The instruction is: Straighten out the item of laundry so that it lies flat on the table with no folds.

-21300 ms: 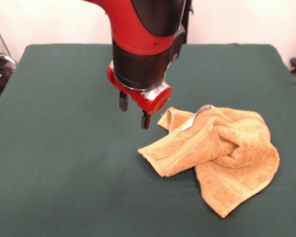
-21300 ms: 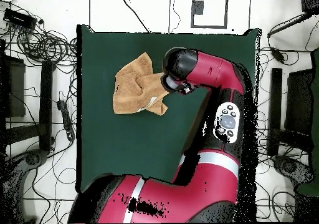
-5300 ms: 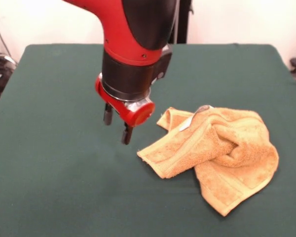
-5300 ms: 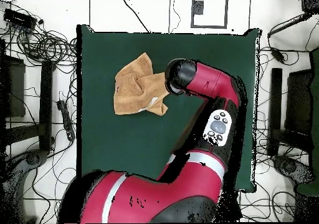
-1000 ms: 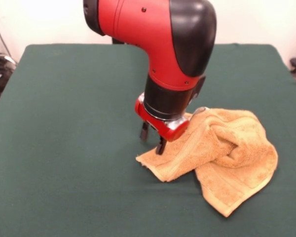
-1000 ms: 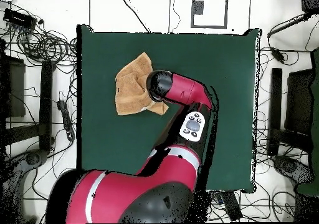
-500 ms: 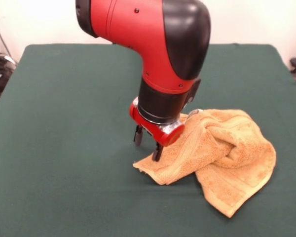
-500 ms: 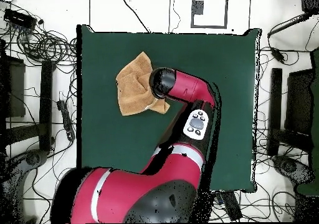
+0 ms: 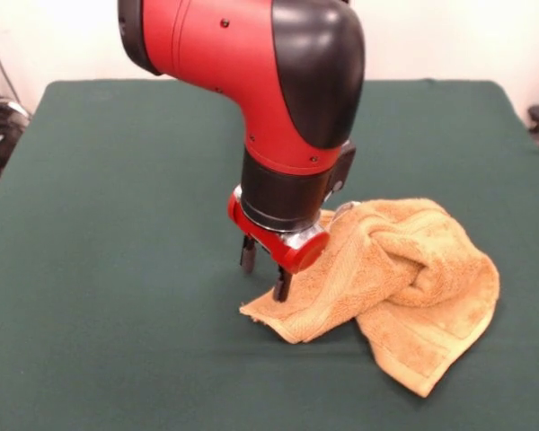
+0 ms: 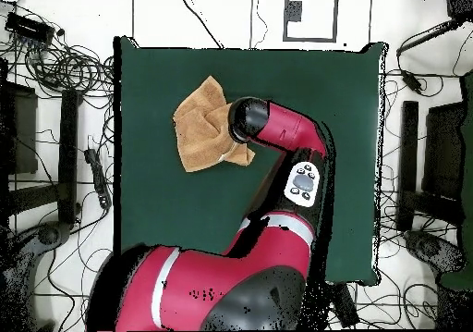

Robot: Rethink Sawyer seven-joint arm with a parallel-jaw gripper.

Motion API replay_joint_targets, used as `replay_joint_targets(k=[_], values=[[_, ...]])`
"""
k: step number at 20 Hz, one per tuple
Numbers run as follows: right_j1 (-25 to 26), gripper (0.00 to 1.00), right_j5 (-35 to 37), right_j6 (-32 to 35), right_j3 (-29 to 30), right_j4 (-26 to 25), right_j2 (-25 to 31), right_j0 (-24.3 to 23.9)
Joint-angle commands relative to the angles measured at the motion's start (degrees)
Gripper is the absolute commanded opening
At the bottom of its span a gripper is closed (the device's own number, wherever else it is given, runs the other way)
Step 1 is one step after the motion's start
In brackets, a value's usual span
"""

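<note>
The pincer (image 9: pixel 262 270), fingers spread, is straddling the towel (image 9: pixel 404 269)'s leftmost corner (front view); the bunched bulk is lying rightward.

Glossy red arm (image 9: pixel 216 45) with black joint covers, red wrist ring.

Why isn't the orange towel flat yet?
The towel is bunched up, with thick twisted folds over its middle; only its edges lie on the table.

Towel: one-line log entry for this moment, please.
towel: crumpled, folded | gripper: at its corner, grip unclear | table: towel not flat
</note>
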Motion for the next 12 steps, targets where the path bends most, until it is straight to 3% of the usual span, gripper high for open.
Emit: replay_joint_targets(k=[1, 4, 9, 12], values=[[2.63, 1.0, -1.96, 5.8, 3.9, -0.45, 7.63, 0.81], [3.13, 1.0, -3.94, 7.16, 4.98, 1.15, 9.53, 0.41], [2.25, 1.0, 2.29, 17.64, 10.46, 6.14, 7.89, 3.71], [1.51, 1.0, -5.13, 13.67, 12.1, 6.21, 10.42, 2.89]])
